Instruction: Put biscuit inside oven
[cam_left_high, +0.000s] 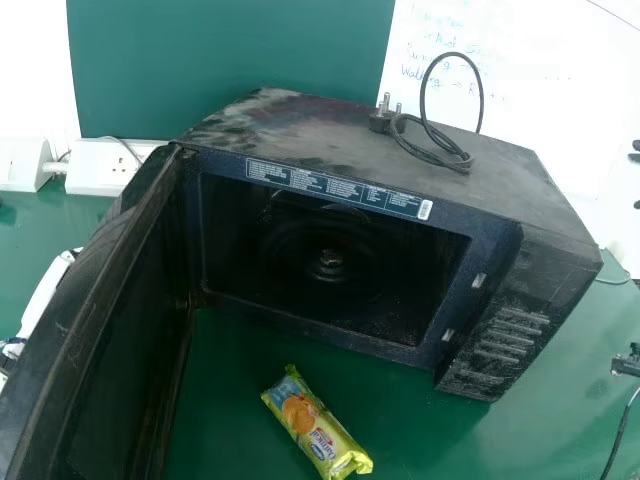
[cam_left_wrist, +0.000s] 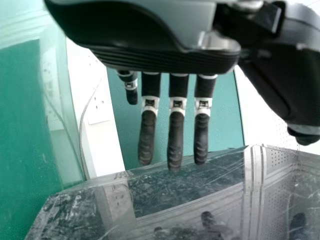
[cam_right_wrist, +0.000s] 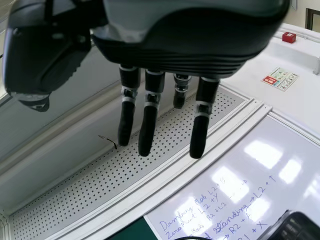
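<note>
- The biscuit pack (cam_left_high: 316, 425) points toward the open oven (cam_left_high: 335, 250), its near end slanting right.
- The left hand (cam_left_wrist: 165, 59) and right hand (cam_right_wrist: 182, 57) are wide open.

The biscuit packet (cam_left_high: 318, 425) has a glossy, crinkled plastic wrapper. The oven (cam_left_high: 290, 135) looks matt and dusty on top, smeared with pale marks, and its control side is grimy plastic. Its plug (cam_left_high: 381, 122) has bare metal pins, and the cable (cam_left_high: 481, 100) is smooth and rubbery. The worktop (cam_left_high: 560, 400) is smooth with a faint sheen; the socket strip (cam_left_high: 90, 178) is smooth plastic. The left hand (cam_left_wrist: 165, 57) and right hand (cam_right_wrist: 180, 50) have ridged, matt casings and silvery finger bands. The whiteboard (cam_right_wrist: 240, 200) is slick and glossy.
</note>
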